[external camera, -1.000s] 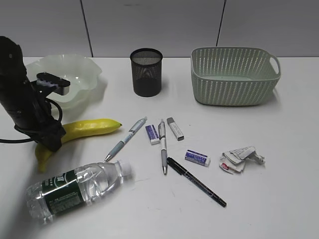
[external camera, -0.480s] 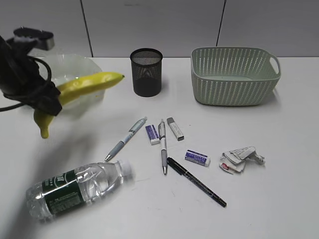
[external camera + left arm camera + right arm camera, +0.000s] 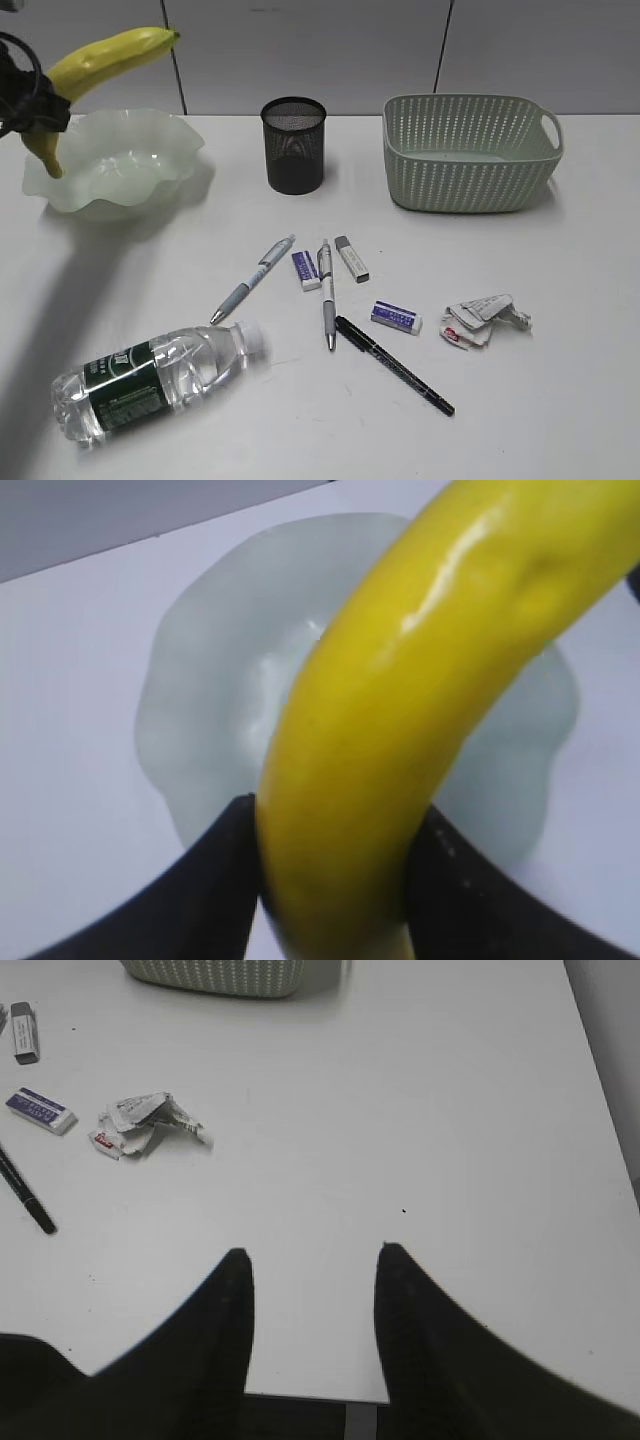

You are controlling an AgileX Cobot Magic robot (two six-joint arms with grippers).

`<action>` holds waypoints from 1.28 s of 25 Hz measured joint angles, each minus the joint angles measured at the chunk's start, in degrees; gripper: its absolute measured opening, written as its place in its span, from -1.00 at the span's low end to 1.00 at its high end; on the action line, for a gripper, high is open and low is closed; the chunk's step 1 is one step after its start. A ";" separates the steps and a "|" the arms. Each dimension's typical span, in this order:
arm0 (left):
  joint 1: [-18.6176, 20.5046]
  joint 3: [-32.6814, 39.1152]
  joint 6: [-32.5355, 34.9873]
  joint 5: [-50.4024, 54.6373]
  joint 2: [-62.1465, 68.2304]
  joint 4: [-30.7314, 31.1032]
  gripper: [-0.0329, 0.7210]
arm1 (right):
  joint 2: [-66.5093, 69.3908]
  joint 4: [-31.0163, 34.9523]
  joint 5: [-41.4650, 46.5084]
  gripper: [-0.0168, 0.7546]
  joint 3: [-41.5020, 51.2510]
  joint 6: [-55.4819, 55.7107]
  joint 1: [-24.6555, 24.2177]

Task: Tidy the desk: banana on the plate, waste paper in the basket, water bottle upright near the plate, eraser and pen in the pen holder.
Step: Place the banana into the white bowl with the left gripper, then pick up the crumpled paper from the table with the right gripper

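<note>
Left gripper point(image 3: 335, 880) clenched on the banana point(image 3: 105, 60), held in the air above the plate point(image 3: 110, 160) at ten o'clock on the desk point(image 3: 560, 300). Right gripper point(image 3: 312, 1260) spread apart over bare desk, holding nothing. Water bottle point(image 3: 150, 380) lies on its side at seven o'clock. Waste paper point(image 3: 485, 320) at four o'clock. Pen holder point(image 3: 294, 145) at twelve, basket point(image 3: 470, 152) at one.

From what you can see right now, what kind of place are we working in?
Probably an office desk set up for testing: a white desk against a plain panelled wall, with a mesh pen holder and scattered pens and erasers.
</note>
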 joint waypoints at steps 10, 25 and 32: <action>4.00 0.04 -0.26 -10.58 9.42 -4.68 -0.05 | 0.00 0.00 0.00 -0.10 0.00 0.00 0.00; 4.00 0.04 -0.39 -8.36 6.88 -7.88 0.38 | 0.00 0.02 0.00 -0.10 0.00 0.00 0.00; 4.00 0.06 -0.39 6.59 -4.77 -7.88 0.36 | 0.00 0.02 0.00 -0.10 0.00 0.00 0.00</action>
